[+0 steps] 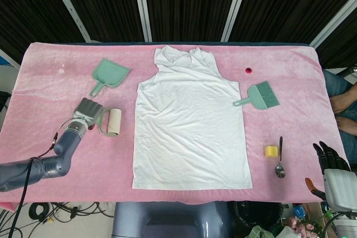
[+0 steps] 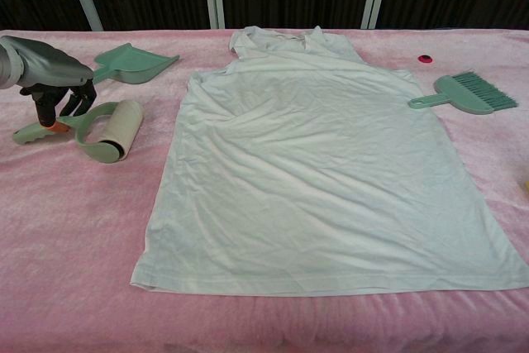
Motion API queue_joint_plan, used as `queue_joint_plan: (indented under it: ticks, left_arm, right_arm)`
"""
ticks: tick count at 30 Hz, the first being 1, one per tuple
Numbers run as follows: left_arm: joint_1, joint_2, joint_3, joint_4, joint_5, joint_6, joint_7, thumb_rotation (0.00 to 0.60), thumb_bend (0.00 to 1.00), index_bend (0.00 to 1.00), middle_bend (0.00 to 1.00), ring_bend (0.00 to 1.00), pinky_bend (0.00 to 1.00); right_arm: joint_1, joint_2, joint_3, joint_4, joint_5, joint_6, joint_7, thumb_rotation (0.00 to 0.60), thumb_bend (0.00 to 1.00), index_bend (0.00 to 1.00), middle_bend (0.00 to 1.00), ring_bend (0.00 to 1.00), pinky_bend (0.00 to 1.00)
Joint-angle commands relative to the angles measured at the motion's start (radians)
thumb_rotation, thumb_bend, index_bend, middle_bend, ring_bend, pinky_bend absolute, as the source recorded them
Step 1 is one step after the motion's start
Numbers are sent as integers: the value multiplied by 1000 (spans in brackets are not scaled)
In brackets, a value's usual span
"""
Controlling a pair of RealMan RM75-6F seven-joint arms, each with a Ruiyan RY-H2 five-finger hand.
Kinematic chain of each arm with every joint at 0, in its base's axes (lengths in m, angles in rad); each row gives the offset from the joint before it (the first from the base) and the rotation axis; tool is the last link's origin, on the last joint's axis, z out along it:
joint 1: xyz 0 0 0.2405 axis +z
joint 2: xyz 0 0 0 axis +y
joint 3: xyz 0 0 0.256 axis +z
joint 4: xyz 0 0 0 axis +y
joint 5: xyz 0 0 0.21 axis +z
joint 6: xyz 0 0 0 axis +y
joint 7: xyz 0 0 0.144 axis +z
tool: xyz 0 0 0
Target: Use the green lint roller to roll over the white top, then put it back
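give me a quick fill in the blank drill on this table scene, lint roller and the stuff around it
The left robot hand holds the lint roller by its ____.
The lint roller lies on the ____ cloth, beside the white top, not on it.
The dustpan and the hand brush are both ____ in colour.

Missing words: handle; pink; green

A white top [image 2: 318,171] lay flat across the middle of the pink cloth [image 2: 74,237], its collar at the far side. To its left the green lint roller [image 2: 106,131] rested on the cloth, just beside the top's edge but apart from it. The left hand [image 2: 58,88] gripped the roller's handle. A green dustpan [image 2: 132,62] sat far left; a green brush [image 2: 467,93] lay at the right
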Motion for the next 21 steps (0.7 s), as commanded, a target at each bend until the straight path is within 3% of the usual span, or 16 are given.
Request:
queue_joint_plan:
  ticks: [1,6,14,18,21]
  left_arm:
    - [-18,10,-4,-47,-85,42,34,600,304,304,246,226,526]
    - [-38,36,-15,-112,-167,90,64,600,288,252,185,129,454]
    - [-51,132,-30,-251,-238,144,72,600,269,230,172,106,422]
    - [-22,228,-58,-338,-149,222,5,600,273,230,169,105,369]
    - [61,303,-77,-405,51,293,-132,600,274,230,168,106,359]
  right_arm:
    - [1,0,0,-1,-1,-1,-1,600,184,0,46,101,208]
    - [1,-1,-1,-2,-1,-2,-5,600,184,0,46,101,208]
    - [2,1,0,-4,4,-5,-10,600,184,0,46,101,208]
    - [2,1,0,-3,1,-3,-11,600,184,0,46,101,208]
    - [2,0,1,0,1,-2,-13,600,184,0,46,101,208]
